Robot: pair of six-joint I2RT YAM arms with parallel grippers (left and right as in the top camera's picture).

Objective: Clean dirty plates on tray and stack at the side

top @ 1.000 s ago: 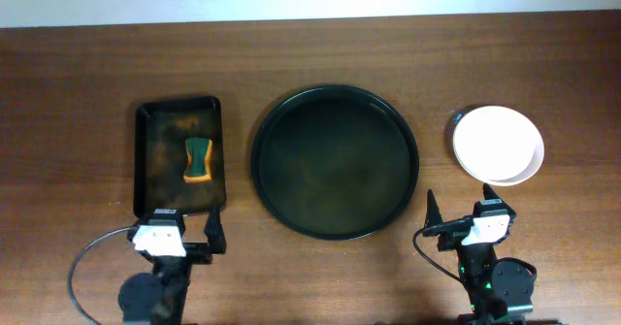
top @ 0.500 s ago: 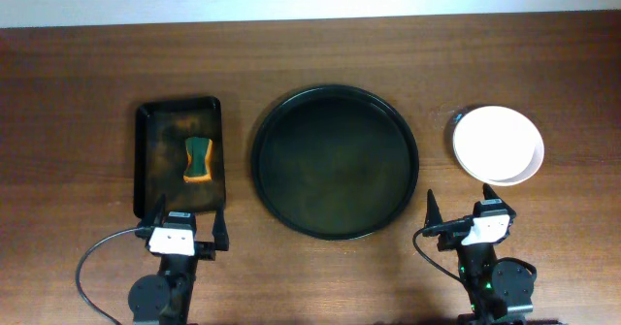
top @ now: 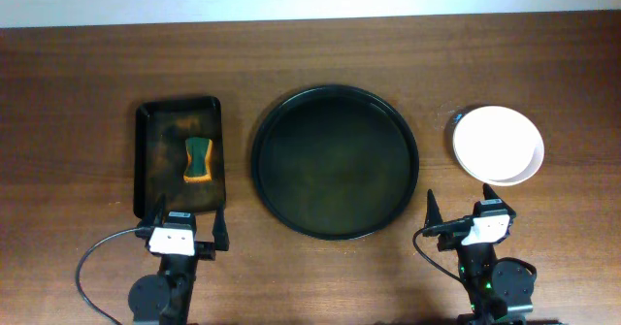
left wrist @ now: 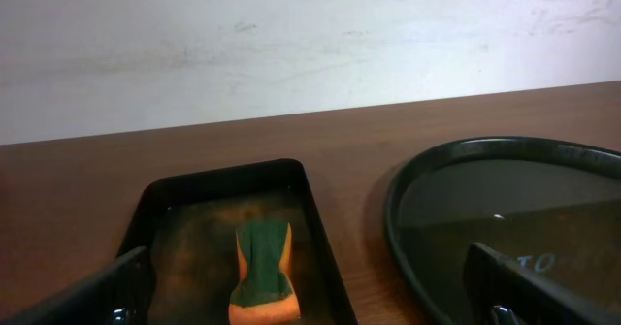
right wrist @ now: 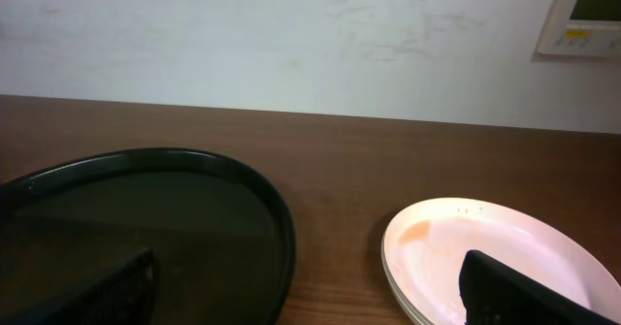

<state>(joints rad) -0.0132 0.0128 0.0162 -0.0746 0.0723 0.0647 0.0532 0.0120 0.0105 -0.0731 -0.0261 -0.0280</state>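
A round black tray [top: 335, 160] lies mid-table with nothing on it; it also shows in the left wrist view [left wrist: 505, 209] and the right wrist view [right wrist: 146, 209]. A stack of white plates [top: 498, 146] sits on the table to its right. The top plate [right wrist: 485, 257] has a faint orange smear. A green and orange sponge [top: 197, 159] lies in a rectangular black tray [top: 155, 160] at the left; the left wrist view also shows the sponge [left wrist: 262, 272]. My left gripper [top: 187, 224] is open and empty just in front of that tray. My right gripper [top: 466, 218] is open and empty in front of the plates.
A white wall rises behind the table's far edge. A wall control panel [right wrist: 587, 15] hangs at the upper right. Bare wood lies between the round tray and the plates.
My left gripper shifted a little to the right and squared up to the sponge tray a second ago, then stayed still. The right arm has not moved.
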